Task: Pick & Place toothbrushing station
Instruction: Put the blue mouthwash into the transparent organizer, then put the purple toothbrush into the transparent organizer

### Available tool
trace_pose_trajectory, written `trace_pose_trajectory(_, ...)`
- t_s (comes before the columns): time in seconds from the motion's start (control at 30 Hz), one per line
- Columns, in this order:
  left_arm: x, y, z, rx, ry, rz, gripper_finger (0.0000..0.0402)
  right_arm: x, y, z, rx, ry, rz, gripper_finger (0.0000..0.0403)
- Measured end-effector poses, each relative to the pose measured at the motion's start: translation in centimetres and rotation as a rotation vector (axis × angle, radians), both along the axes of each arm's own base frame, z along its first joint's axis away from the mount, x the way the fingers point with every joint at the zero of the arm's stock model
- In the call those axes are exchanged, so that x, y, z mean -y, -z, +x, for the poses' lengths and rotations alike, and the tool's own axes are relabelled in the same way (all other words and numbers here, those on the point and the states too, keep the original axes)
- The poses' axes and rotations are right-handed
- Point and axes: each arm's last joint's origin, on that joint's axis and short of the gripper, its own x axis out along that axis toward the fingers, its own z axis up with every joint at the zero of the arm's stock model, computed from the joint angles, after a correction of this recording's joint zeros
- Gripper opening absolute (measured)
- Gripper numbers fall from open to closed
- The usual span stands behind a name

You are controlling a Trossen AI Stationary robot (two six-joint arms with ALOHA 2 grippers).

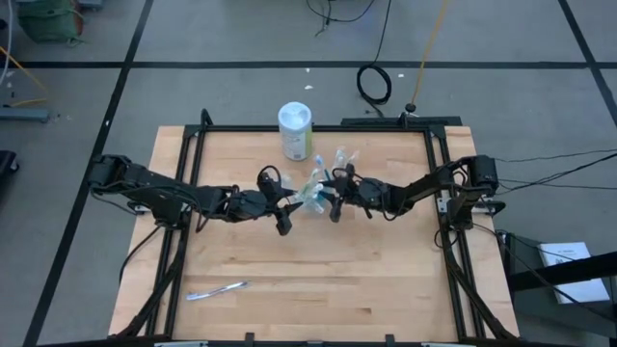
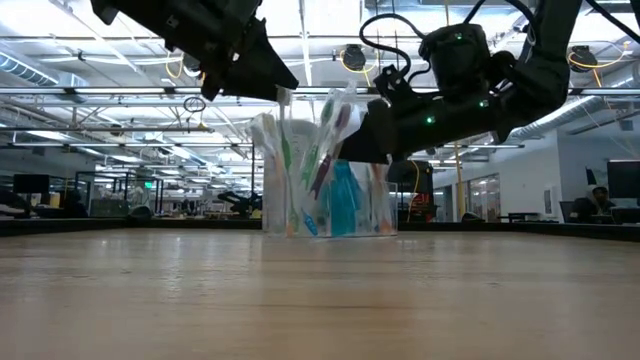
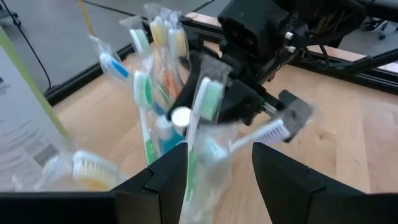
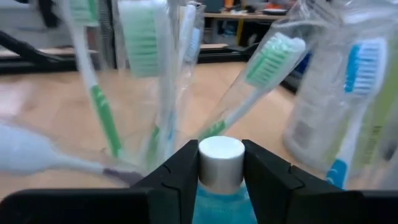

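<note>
While both arms meet at mid-table:
Table: pale wood planks point(image 1: 318, 270) in a black frame, on grey floor marked with dark lines.
Cup: clear cup point(image 2: 330, 215) of wrapped toothbrushes point(image 3: 144, 93), table centre.
Right claw point(image 4: 221, 165): clamped on a white-capped teal toothpaste tube point(image 4: 221, 163).
Left claw point(image 3: 219, 168): wide, beside the cup.
Canister: white canister point(image 1: 295, 130) near the far edge.
Stray: one toothbrush point(image 1: 217, 290) at the near-left.
Room: open hall, ceiling lights.

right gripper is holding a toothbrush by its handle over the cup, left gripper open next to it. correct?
Not quite. The right gripper is shut on a toothpaste tube, pinching it just below its white cap, not on a toothbrush; the right wrist view shows this. The rest holds: it is over the cup, and the left gripper is open beside it.
</note>
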Motion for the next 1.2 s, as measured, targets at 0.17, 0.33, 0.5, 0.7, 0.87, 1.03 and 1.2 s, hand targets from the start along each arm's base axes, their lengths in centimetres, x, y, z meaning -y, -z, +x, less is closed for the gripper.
trace_pose_trajectory(0.17, 0.0, 0.1, 0.0, 0.002, -0.010, -0.024, 0.0186, -0.2, 0.0, 0.0, -0.015, 0.022, -0.047, 0.0145)
trace_pose_trajectory(0.33, 0.0, 0.1, 0.0, 0.005, -0.013, -0.032, 0.0186, -0.6, -0.1, 0.0, -0.016, 0.035, -0.056, 0.0180)
trace_pose_trajectory(0.5, 0.0, 0.1, 0.0, 0.010, -0.017, -0.047, 0.0186, -1.0, -0.6, -0.1, -0.018, 0.061, -0.088, 0.0197)
trace_pose_trajectory(0.7, 0.1, 0.1, 0.0, 0.016, -0.006, -0.079, 0.0186, -1.2, -1.1, -0.5, -0.056, 0.055, -0.087, 0.0200)
trace_pose_trajectory(0.87, 0.1, 0.1, 0.0, 0.014, 0.010, -0.089, 0.0186, -1.3, -1.3, -1.0, -0.138, 0.070, -0.091, 0.0196)
trace_pose_trajectory(1.03, 0.2, 0.2, 0.0, -0.002, 0.047, -0.102, 0.0186, -2.0, -2.2, -1.6, -0.166, 0.042, -0.092, 0.0190)
trace_pose_trajectory(1.2, 0.2, 0.7, -0.2, -0.047, 0.044, -0.119, 0.0186, -2.6, -2.9, -2.3, -0.216, 0.021, -0.094, 0.0190)
